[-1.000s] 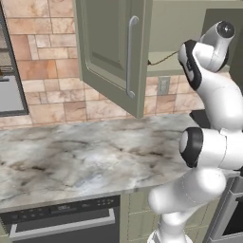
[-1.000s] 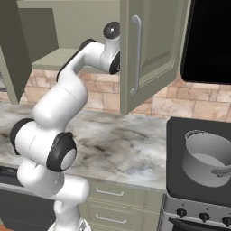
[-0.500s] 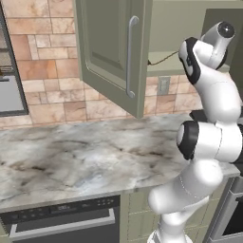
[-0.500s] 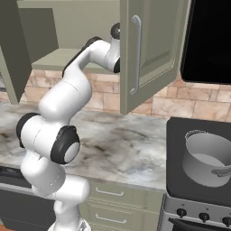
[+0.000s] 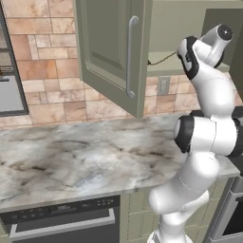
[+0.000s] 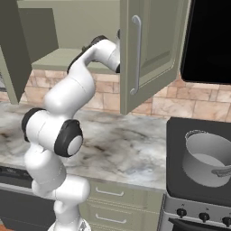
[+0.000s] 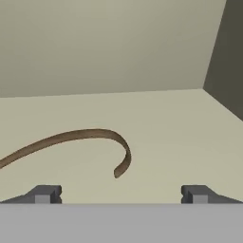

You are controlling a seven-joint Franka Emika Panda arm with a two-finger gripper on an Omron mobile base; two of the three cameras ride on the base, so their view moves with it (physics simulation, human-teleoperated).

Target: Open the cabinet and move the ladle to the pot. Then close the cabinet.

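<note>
The cabinet (image 5: 118, 52) is open. Both green doors are swung out, and each has a long silver handle (image 5: 131, 57). The white arm (image 6: 67, 103) goes up from the base and reaches into the cabinet.

The ladle (image 7: 80, 142) is inside the cabinet, lying on the pale shelf (image 7: 166, 133). In the hand view its thin brown handle bends in a long curve and ends in a hook. The hook end is just in front of the gripper (image 7: 121, 193), a bit to the left of the middle. The bowl of the ladle runs off the left edge, so I cannot see it. In the left base view a thin dark bit of the ladle (image 5: 161, 59) shows on the shelf, next to the arm.

The gripper is wide open. Its two dark tips are far apart at the bottom of the hand view. It holds nothing and is not touching the ladle.

The pot (image 6: 210, 158) sits on the black stove (image 6: 180, 131) at the right side, past the marble counter (image 5: 71, 156). It is grey, pale inside, and far from the ladle.
</note>
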